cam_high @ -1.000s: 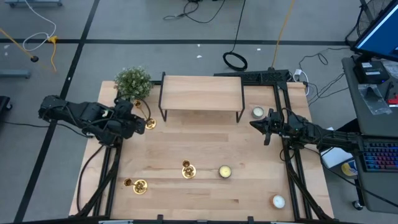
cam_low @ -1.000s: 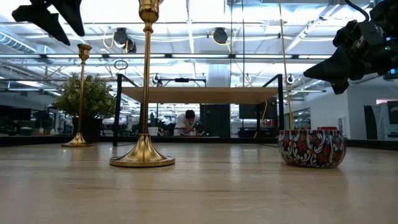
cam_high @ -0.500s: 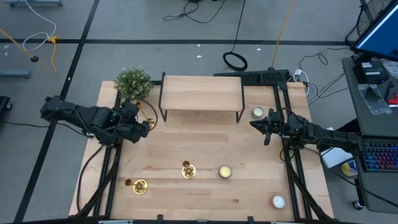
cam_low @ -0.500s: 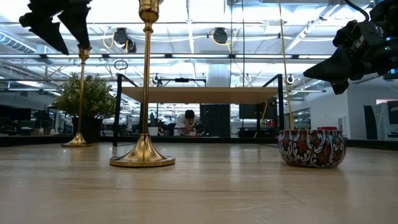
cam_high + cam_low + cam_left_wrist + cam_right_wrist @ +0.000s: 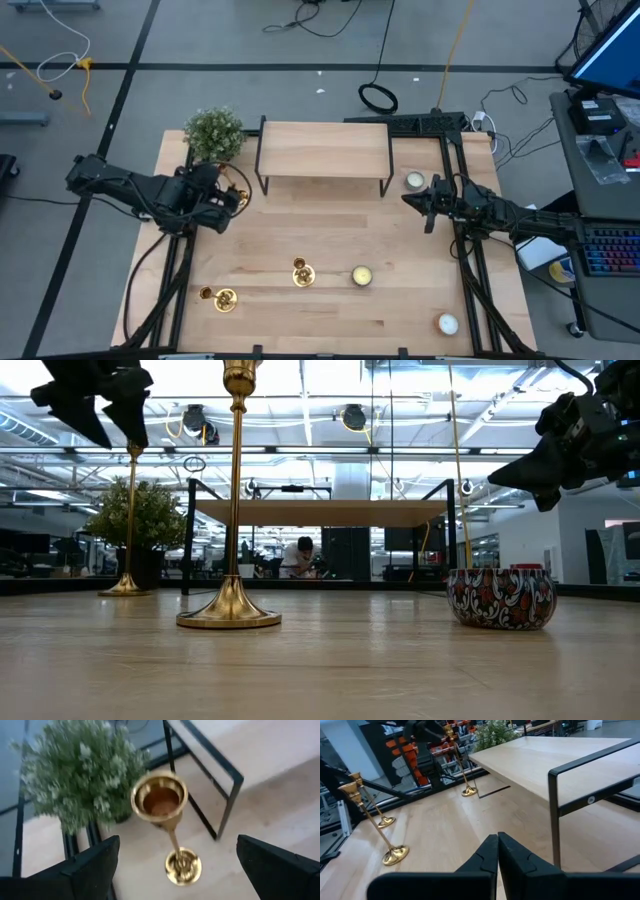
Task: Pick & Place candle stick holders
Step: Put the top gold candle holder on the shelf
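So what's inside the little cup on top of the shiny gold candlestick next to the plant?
The shiny gold candlestick has an empty cup: only bare brass shows inside. The open left gripper hovers above it. The bushy green plant hides the table behind.

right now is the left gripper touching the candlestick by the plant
Apart. The left wrist view shows the left gripper open, its fingers spread wide on either side of the candlestick, with bare table between each finger and the stem.

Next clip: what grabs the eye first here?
The left gripper hangs open directly above the gold candlestick standing beside the potted plant at the table's back-left. Two more candlesticks stand near the front edge. The right gripper waits, shut, at the right side by the wooden shelf.
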